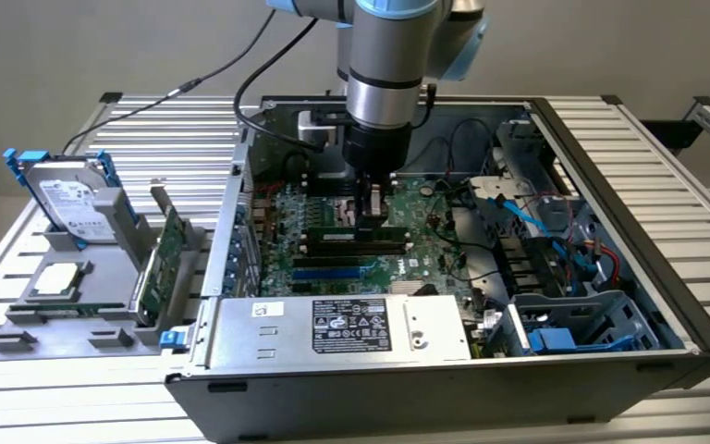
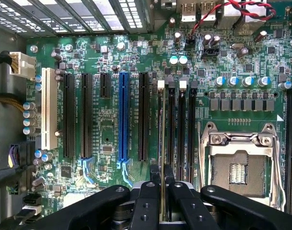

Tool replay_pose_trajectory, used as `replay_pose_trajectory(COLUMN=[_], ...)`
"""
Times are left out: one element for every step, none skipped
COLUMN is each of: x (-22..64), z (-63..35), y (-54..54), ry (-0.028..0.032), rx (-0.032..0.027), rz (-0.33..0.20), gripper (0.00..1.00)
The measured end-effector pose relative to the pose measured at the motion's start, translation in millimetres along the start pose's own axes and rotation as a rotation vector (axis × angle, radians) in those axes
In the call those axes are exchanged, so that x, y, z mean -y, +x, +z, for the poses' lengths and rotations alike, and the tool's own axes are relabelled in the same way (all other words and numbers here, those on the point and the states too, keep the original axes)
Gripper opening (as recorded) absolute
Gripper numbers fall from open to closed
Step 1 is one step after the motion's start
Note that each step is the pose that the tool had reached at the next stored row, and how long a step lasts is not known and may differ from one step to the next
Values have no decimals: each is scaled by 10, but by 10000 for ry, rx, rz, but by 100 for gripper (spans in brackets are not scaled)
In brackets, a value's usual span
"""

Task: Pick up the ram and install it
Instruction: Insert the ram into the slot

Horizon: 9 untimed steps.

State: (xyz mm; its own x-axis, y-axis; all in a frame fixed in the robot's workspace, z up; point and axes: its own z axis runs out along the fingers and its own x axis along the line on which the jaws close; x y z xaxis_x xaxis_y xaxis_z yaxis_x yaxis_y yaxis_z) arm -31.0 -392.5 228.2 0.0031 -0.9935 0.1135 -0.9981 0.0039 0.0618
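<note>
We see the gripper (image 1: 373,217) down inside the open computer case (image 1: 627,166), over the middle of the motherboard (image 1: 284,242). Its two black fingers (image 2: 154,176) are clamped on the ram (image 1: 336,234), one on each flat side. In the wrist view the ram (image 2: 163,129) shows edge on, as a thin line running out from between the fingers and lying along the bank of black memory slots (image 2: 181,129). We cannot tell whether it is seated in a slot or only held over it.

On one side of that bank the wrist view shows the CPU socket (image 2: 239,165), and on the other a blue expansion slot (image 2: 122,117) and a white one (image 2: 49,108).

Near the front of the case lies the power supply (image 1: 355,328) with its label facing up.

Outside the case, on the exterior view's left, a grey tray (image 1: 34,319) holds a hard drive (image 1: 69,196) standing upright at the far end, a processor (image 1: 59,277) lying flat, and a green expansion card (image 1: 162,264) standing on edge beside the case wall.
</note>
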Motion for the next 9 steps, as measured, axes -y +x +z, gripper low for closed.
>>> replay_pose_trajectory(x=[0,0,0,0,0,0,-1,-1,-1], z=[0,1,1,1,2,2,2,2,4], y=[0,0,0,0,1,2,3,4,4], ry=[1,3,5,7,8,9,10,10,12], rx=[-1,-1,-1,-1,-1,-1,-3,-4,-4], rz=[-12,-26,-41,-52,-63,-73,-80,-88,-98], gripper=[14,14,14,14,14,14,14,14,14])
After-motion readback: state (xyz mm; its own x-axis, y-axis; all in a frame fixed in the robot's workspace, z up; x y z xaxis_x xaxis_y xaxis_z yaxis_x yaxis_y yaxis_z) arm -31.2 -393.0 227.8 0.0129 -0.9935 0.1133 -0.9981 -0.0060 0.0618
